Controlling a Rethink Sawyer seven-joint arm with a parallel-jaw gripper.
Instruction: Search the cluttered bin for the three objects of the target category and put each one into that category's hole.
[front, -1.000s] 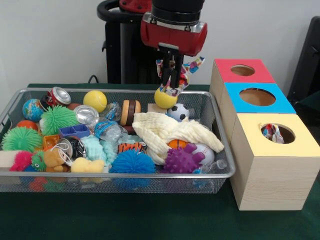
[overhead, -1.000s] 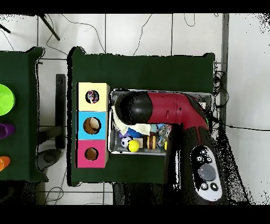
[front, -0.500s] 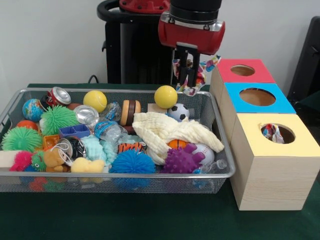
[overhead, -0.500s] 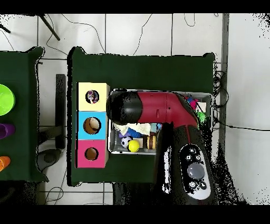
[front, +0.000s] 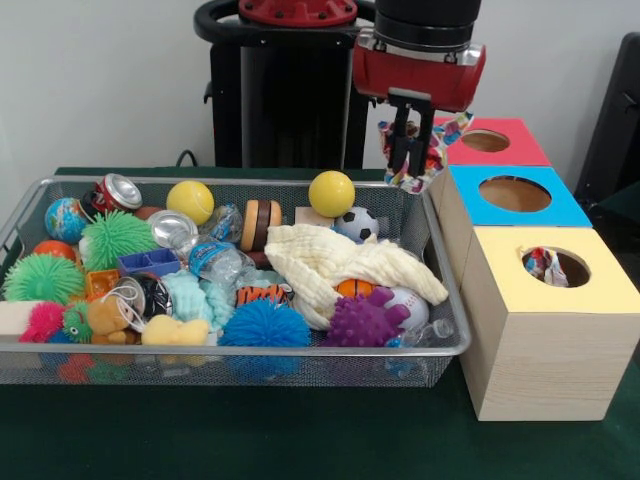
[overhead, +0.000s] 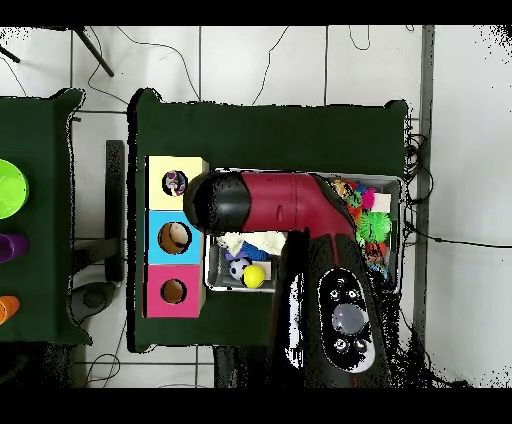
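The hole in the yellow-topped cube, nearest the camera at the right, already shows a printed fabric piece poking up inside (only partly visible). Beside it, the wire mesh bin sits on dark green cloth, crammed with toys and a cream cloth. The gripper is clamped on another printed fabric piece, hanging above the bin's right end. A pale wall stands behind.
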